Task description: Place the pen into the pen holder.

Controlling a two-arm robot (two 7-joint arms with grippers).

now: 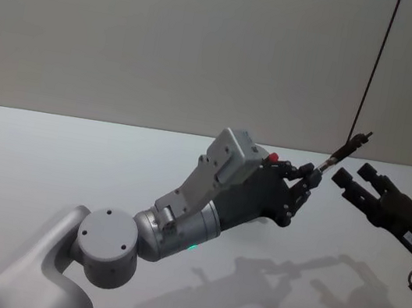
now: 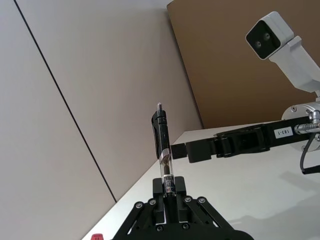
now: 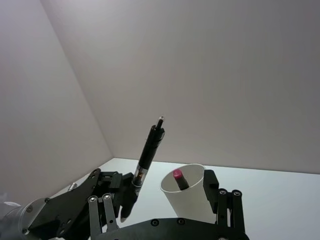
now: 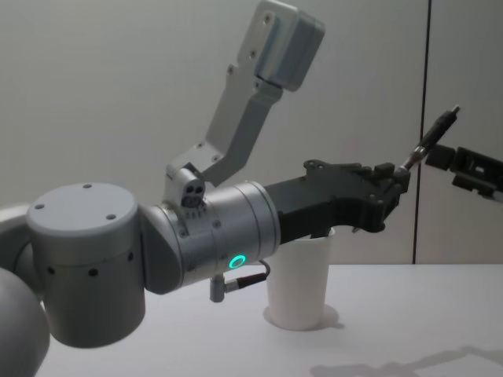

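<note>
The pen (image 1: pixel 346 152), black with a clear barrel, is gripped by its lower end in my left gripper (image 1: pixel 308 179), which is shut on it. It points up and away, high above the table (image 1: pixel 45 167). The same pen (image 2: pixel 163 142) stands upright above the left gripper (image 2: pixel 169 189). My right gripper (image 1: pixel 357 178) is open, its fingertips level with the pen and just to the right of it, not touching. The pen holder, a white paper cup (image 4: pixel 302 283), stands on the table below the left wrist. In the right wrist view the cup (image 3: pixel 192 202) sits beside the pen (image 3: pixel 147 155).
A dark stick with a pink tip (image 3: pixel 178 178) leans inside the cup. The left forearm (image 4: pixel 204 243) stretches across in front of the cup. A plain wall and a brown panel (image 2: pixel 240 65) stand behind the table.
</note>
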